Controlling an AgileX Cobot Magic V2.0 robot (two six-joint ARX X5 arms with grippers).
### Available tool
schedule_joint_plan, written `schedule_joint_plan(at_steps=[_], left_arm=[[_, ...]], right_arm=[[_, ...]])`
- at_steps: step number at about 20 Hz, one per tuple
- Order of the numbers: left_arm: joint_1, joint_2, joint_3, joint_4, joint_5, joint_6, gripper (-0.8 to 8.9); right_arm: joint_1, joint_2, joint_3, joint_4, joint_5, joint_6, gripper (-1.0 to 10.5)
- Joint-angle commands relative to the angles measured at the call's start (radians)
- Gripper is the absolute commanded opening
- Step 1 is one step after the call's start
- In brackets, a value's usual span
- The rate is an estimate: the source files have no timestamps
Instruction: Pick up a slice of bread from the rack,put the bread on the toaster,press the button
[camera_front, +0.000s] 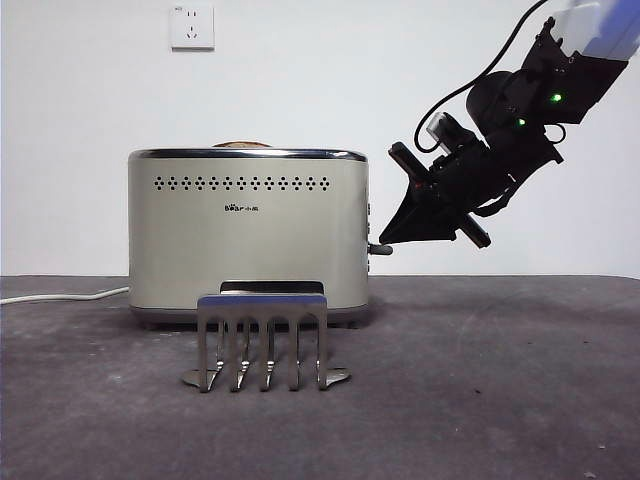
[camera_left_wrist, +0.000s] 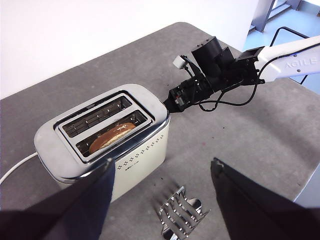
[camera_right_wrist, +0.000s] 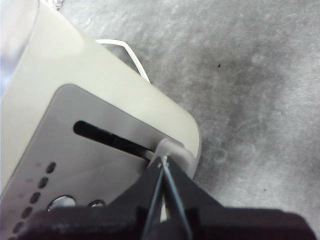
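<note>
The cream toaster stands mid-table. The slice of bread sits deep in one slot, only its brown top showing; the left wrist view shows it in the slot nearer the holes. The metal rack stands empty in front of the toaster. My right gripper is shut, its tips resting on the grey button at the lower end of its slot on the toaster's narrow side. My left gripper is open and empty, high above the rack.
A white cable runs from the toaster's far side along the table. A wall socket is on the white wall behind. The dark grey table stretches to the right of the rack.
</note>
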Motion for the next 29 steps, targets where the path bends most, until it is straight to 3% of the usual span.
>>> schedule_joint_plan(at_steps=[1,21,29], left_arm=[[-0.001,-0.003,0.002,0.0,0.0,-0.009,3.23],[-0.001,-0.003,0.002,-0.002,0.0,-0.009,3.22],[-0.001,-0.002,0.002,-0.032,0.0,-0.005,3.15]], right_arm=[[0.003,0.038,-0.019,-0.041,0.015,-0.015,-0.1],[0.003,0.036,-0.008,-0.039,0.01,-0.017,-0.1],[-0.001,-0.174,0.045,-0.053,0.015,-0.018,-0.1]])
